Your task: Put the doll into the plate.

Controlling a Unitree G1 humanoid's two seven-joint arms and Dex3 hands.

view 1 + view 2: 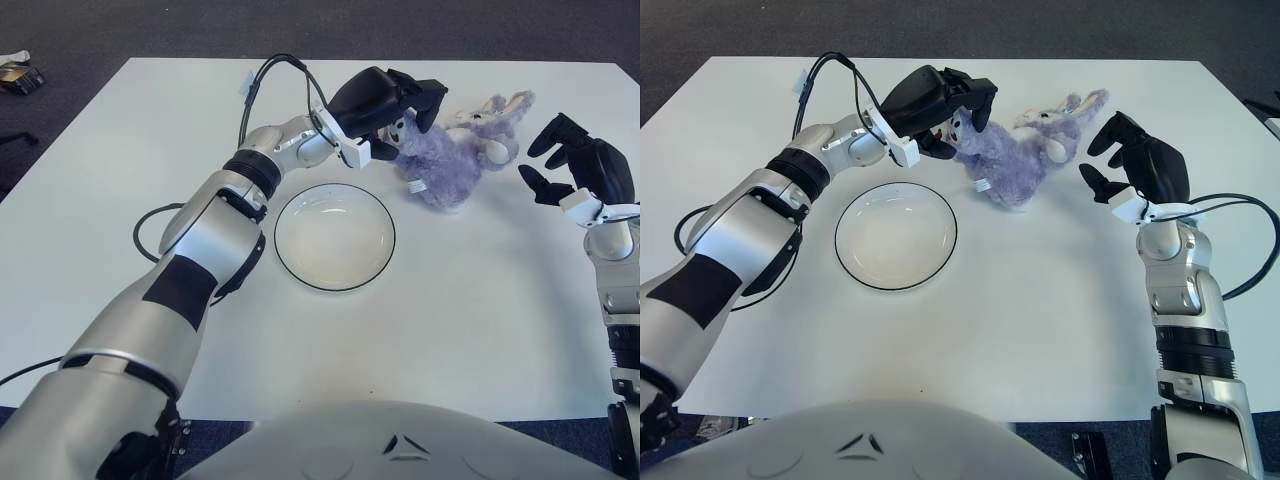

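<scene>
Pictured from the head camera above a white rectangular counter point(480, 320): a fluffy lilac plush rabbit doll point(450, 150) lying on its side at the far right-centre of the counter, long ears pointing right, well outside the shallow round white plate with a thin black rim point(335, 237). Plate bare, sitting near the counter's middle, just in front and to the left of the doll.

Reaching across from the left, the silver-and-black left arm, its black left hand point(385, 105) at the doll's left end, beyond the plate's far rim. Fingers point(978, 100) curled over and against the doll's left end, touching the fur; whether firmly clamped or only pressing, impossible to tell. Doll's body flat on the counter, not lifted.

To the right of the doll, the black right hand point(1140, 165), raised on its upright silver forearm, near the ears but apart from them. Fingers spread loosely, holding nothing.

Looping above the left wrist, a black cable point(275, 85) with a small white tag, with more cable curving on the counter beside the left elbow. Beyond the counter's edges, dark grey carpet floor point(300, 25); at the far left corner, a small dark object on the floor, too small to identify.
</scene>
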